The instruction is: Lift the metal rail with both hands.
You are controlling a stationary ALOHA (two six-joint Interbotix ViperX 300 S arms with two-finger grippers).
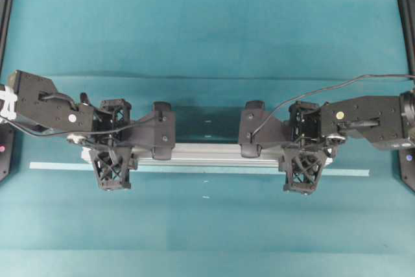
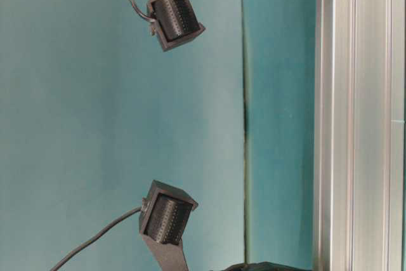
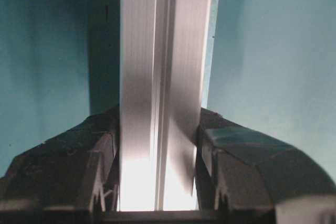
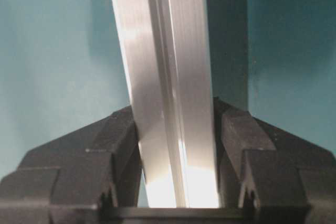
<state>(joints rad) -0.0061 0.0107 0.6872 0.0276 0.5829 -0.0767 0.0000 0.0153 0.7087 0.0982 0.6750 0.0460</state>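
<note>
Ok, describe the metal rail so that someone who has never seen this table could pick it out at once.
On the teal table, look between the two black arms near the middle. The metal rail is the long silver grooved bar running crosswise, with the left hand and right hand each closed on an end. The thin pale tape strip beside it is flat and longer; the rail is thick and shiny.

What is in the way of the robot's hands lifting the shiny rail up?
Nothing visible. The left gripper and right gripper each clamp the metal rail, and only open space shows above it.
</note>
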